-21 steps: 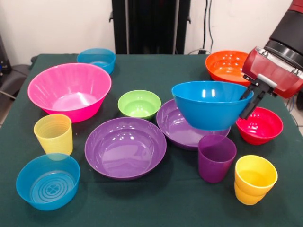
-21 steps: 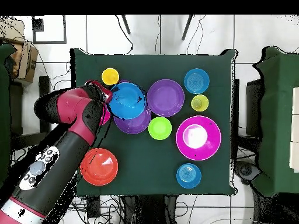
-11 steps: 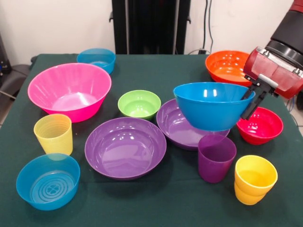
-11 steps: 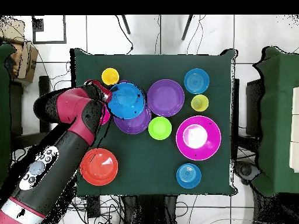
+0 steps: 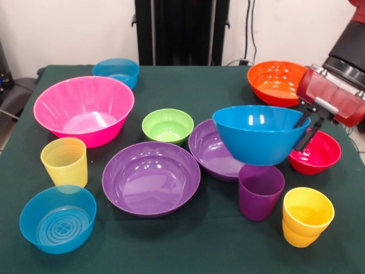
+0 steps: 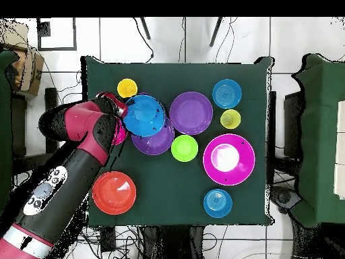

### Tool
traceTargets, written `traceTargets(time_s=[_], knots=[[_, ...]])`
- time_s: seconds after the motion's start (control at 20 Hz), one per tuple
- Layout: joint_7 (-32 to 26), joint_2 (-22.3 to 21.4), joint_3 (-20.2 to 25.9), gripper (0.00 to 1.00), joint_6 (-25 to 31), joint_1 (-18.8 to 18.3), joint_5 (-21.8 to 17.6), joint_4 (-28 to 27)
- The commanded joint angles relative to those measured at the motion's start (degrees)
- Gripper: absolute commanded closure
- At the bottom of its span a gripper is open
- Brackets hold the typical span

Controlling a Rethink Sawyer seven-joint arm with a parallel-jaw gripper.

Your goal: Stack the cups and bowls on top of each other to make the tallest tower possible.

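Gripper (image 5: 306, 128) fingers pinch the right rim of the blue bowl (image 5: 259, 134), holding it tilted in the air above the purple cup (image 5: 260, 190) and the right-hand purple bowl (image 5: 208, 149). Just right of it sits the red bowl (image 5: 319, 154), with the orange bowl (image 5: 274, 80) farther back. A yellow-orange cup stands at the near right. At the left sit the large pink bowl (image 5: 84, 108) and ribbed yellow cup (image 5: 64, 161).
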Motion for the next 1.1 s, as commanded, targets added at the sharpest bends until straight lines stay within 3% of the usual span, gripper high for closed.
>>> traceTargets(time_s=[0.05, 0.4, 0.7, 1.1], knots=[[16.5, 4.3, 4.4, 1.0, 0.4, -0.8, 2.4, -6.2], [20.3, 8.1, 3.1, 1.0, -1.3, -1.5, 4.0, -9.9], [20.6, 10.0, 2.0, 1.0, -1.4, -1.8, 2.9, -11.0], [19.7, 9.7, 2.2, 1.0, -1.6, -1.8, 2.1, -10.5]])
